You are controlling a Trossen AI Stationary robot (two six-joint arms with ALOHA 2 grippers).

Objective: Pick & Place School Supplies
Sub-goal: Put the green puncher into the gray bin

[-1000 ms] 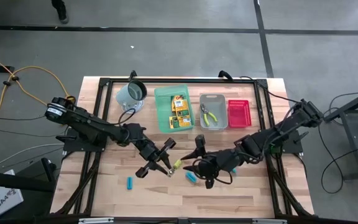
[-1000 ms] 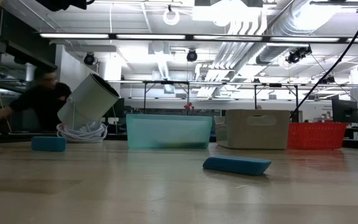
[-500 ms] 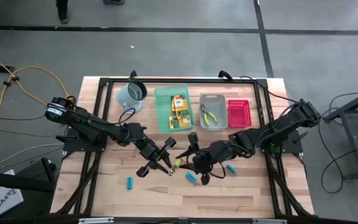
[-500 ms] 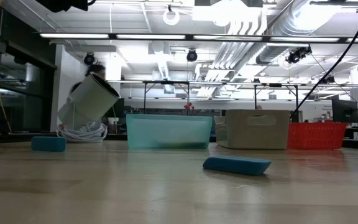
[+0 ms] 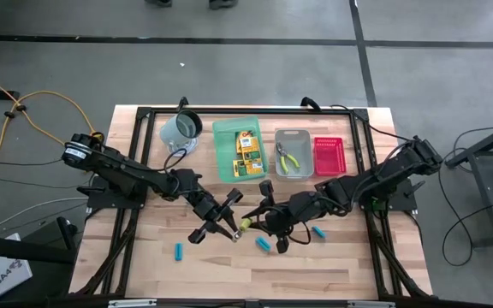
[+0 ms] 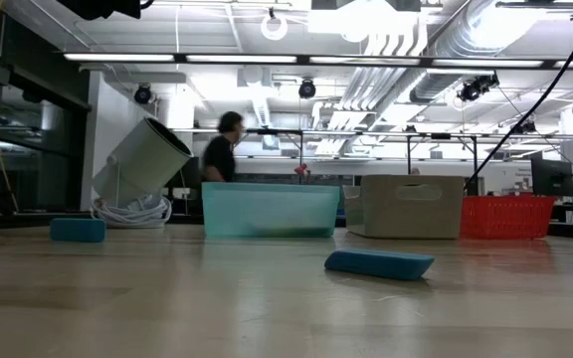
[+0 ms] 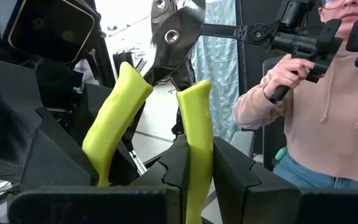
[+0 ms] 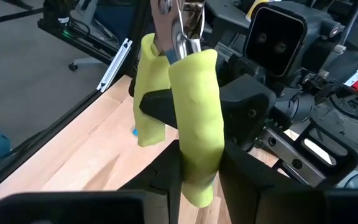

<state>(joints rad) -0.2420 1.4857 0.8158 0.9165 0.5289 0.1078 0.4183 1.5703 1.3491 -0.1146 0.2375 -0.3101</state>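
Pliers were clamped between left pincer and right pincer, each gripping one yellow-green handle, long axis running between them above the table.

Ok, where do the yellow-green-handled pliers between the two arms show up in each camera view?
High view: pliers mid-table, between left gripper and right gripper.
Low view: not in it.
Left wrist view: centre, both handles filling the middle.
Right wrist view: centre.
Shared landmark: green tray, seen in the high and low views.
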